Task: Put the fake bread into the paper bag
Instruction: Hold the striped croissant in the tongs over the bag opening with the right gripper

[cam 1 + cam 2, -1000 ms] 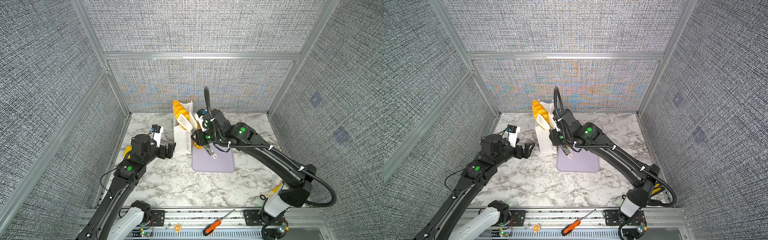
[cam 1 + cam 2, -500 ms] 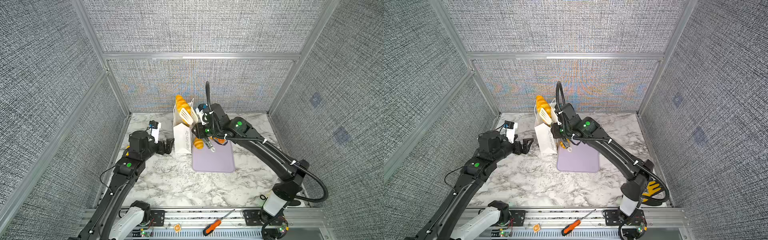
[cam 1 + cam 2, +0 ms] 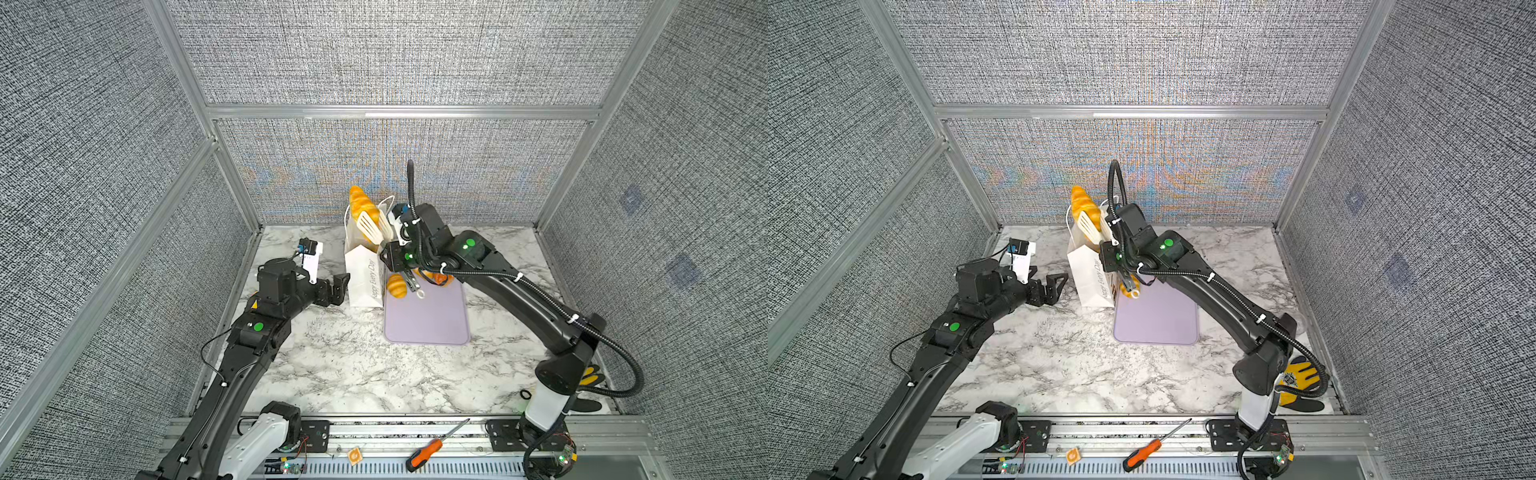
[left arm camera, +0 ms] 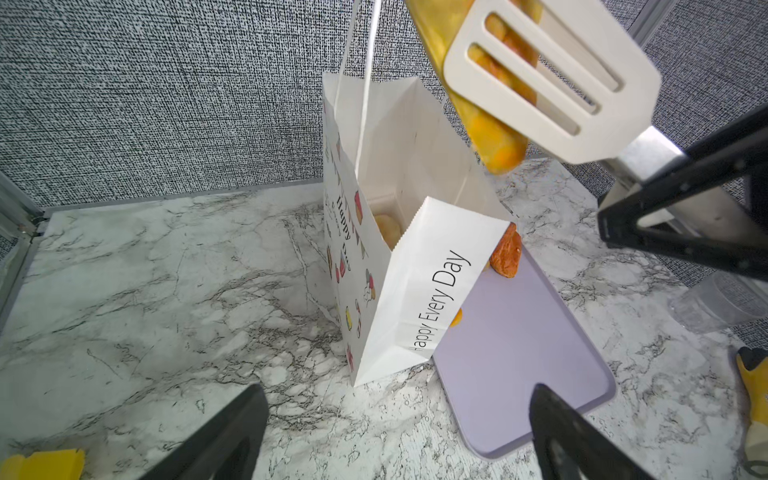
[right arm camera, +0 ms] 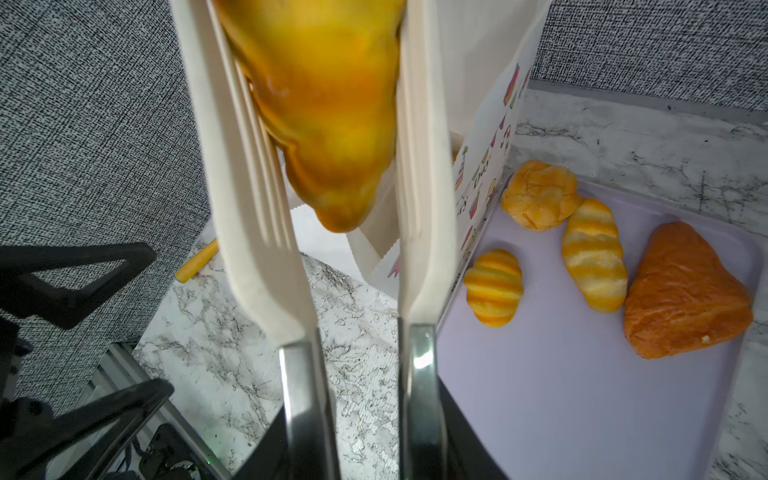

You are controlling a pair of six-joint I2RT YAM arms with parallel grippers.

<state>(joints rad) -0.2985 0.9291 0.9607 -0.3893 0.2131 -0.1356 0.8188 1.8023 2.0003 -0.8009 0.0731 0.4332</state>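
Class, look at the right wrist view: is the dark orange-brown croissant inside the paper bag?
No, the dark croissant lies out on the lilac tray, beside the paper bag.

Beyond the fingers point(image 4: 228, 436) of the left gripper point(image 4: 397, 390), the paper bag point(image 4: 399, 299) hides most of the dark croissant point(image 4: 506, 255).

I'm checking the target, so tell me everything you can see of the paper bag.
The paper bag is tall, white, standing upright and open on the marble table, beside the lilac tray. Thin white handles rise from it; a narrow side reads "Happy Every Day", a broad face shows small colourful pictures. One bread lies inside.
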